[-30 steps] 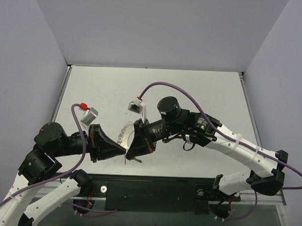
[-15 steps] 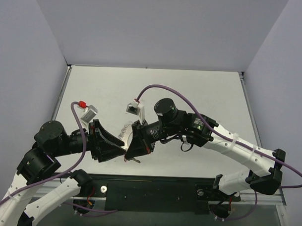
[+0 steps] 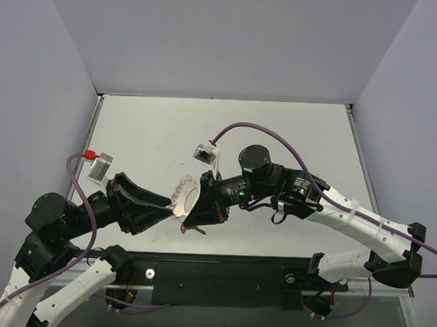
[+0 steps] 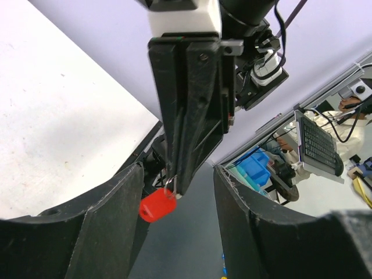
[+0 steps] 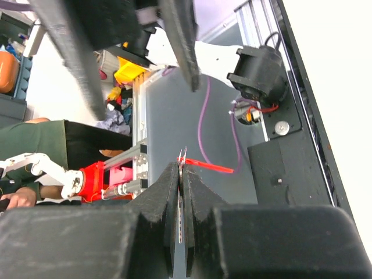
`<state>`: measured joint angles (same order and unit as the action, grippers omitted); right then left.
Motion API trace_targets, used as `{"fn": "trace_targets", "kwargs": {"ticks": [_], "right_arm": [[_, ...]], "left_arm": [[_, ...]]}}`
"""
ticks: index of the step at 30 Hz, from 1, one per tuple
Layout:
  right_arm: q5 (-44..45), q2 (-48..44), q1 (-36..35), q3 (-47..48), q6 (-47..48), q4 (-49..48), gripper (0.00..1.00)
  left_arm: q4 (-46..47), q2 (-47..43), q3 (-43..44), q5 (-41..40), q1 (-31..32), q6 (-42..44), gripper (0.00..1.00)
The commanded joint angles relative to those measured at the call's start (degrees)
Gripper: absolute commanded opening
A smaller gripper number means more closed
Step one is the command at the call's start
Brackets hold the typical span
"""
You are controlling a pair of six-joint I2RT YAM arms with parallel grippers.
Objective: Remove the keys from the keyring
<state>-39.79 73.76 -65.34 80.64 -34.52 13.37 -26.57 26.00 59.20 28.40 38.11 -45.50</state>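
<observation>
Left wrist: right gripper (image 4: 177,183) is pinching the keyring (image 5: 182,158), left gripper (image 4: 177,170) is gaping open, so centre the key (image 4: 157,205) before you're closing.

Bright, even overhead light; only soft shadows fall on the white surface (image 3: 291,130). In both wrist views the near jaws are fairly sharp.

Plain white table (image 3: 277,130), pale walls (image 3: 230,42)

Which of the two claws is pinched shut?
The right gripper: it clamps the keyring, red key dangling below, while the left gripper stands wide open.
</observation>
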Motion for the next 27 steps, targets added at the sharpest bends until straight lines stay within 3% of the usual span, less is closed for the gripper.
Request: {"fn": "trace_targets", "kwargs": {"ticks": [1, 11, 27], "right_arm": [[-0.46, -2.21, -0.31, 0.39, -1.07, -5.28, 0.00], [-0.38, -1.86, -0.31, 1.36, -1.16, -6.07, 0.00], [0.41, -0.02, -0.23, 4.08, -0.81, -6.42, 0.00]], "left_arm": [[6.09, -0.86, -2.24, -0.80, 0.04, -4.42, 0.61], [12.86, -1.83, -5.76, -1.07, 0.04, -9.79, 0.50], [14.61, -3.76, -8.57, -0.89, 0.04, -11.63, 0.46]]}}
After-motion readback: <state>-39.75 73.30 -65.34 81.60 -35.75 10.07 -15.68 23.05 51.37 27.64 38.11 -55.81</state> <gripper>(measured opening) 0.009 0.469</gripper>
